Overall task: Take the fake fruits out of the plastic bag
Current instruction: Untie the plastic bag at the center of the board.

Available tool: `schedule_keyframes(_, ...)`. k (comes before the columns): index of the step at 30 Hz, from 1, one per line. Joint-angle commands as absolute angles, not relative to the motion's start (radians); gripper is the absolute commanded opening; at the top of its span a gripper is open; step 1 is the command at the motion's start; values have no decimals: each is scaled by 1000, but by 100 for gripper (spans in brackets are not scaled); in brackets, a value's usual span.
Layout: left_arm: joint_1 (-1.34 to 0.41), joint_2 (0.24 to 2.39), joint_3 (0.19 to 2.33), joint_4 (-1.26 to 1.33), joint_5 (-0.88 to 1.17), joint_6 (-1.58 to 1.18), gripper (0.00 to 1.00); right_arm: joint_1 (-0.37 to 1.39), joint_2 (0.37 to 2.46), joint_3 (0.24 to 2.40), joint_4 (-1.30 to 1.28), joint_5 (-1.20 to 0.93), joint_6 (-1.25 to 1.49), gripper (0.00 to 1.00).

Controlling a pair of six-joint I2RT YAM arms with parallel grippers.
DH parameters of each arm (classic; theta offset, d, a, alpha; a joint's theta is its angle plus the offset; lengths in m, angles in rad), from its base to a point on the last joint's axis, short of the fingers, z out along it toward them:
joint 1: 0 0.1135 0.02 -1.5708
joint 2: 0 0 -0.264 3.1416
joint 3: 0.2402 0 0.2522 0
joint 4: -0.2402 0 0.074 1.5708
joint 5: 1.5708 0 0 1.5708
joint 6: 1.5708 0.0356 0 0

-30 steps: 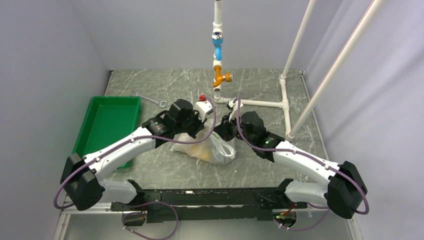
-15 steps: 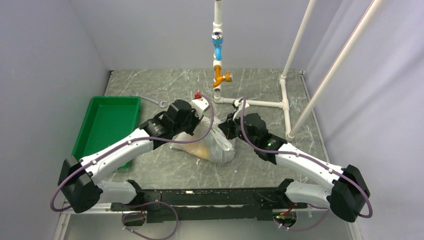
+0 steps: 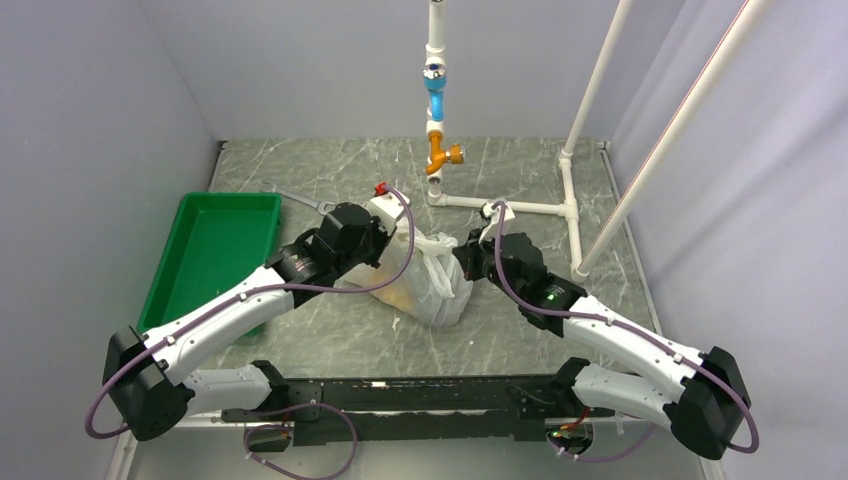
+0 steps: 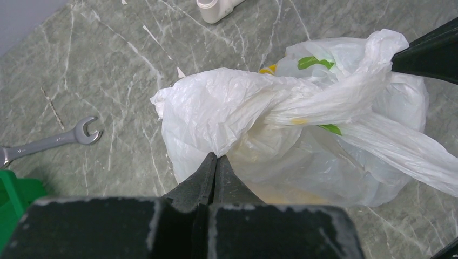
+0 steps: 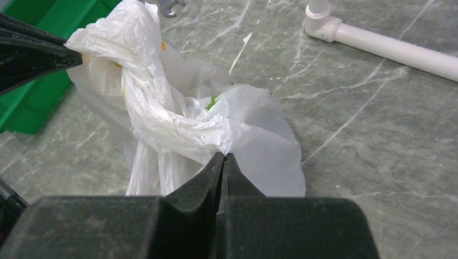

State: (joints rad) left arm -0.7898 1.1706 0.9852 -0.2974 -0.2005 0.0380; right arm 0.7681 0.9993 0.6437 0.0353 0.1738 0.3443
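- Grey-green marbled tabletop (image 3: 330,170): carries everything listed below.
- White plastic pipe stand with a blue and an orange valve (image 3: 436,130): the landmark for all places here.
- Green rectangular plastic tray (image 3: 215,250): well to the left of the pipe stand.
- Crinkly translucent white plastic bag (image 3: 425,290): on the tabletop just in front of the pipe stand's foot, its top twisted into a rope. Judged light, limp and slippery, so the body would slump when lifted. The bunched handle film is the surest hold, and the twist looks as if it must be loosened to open the mouth.
- Left gripper (image 4: 215,157): reaches in from the pipe stand's left. Its fingers are pressed together, with a fold of the bag's film nipped at the tips.
- Right gripper (image 5: 222,156): reaches in from in front of the pipe stand's horizontal arm. Its fingers likewise meet, pinching the other end of the twist.
- Fake fruits (image 3: 403,297): inside the bag, seen only as a yellowish mass through the film; single fruits cannot be told apart. Likely hard, smooth and apt to roll once freed.
- Grey metal open-ended wrench (image 4: 51,141): left of the pipe stand's foot, towards the tray. Its stamped marks are too small to read.
- Green and yellow prints on the bag: no legible writing anywhere.
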Motion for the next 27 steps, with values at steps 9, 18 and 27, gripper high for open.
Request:
schedule_keyframes(9, -787, 1143, 994, -258, -205, 37, 0, 766, 1099, 907, -110, 29, 149, 49)
schedule_keyframes(18, -787, 1143, 991, -254, -194, 37, 0, 805, 1242, 995, -54, -169, 99, 77)
schedule_keyframes(27, -786, 1138, 990, -252, -210, 40, 0, 829, 1317, 1020, -38, -101, 73, 49)
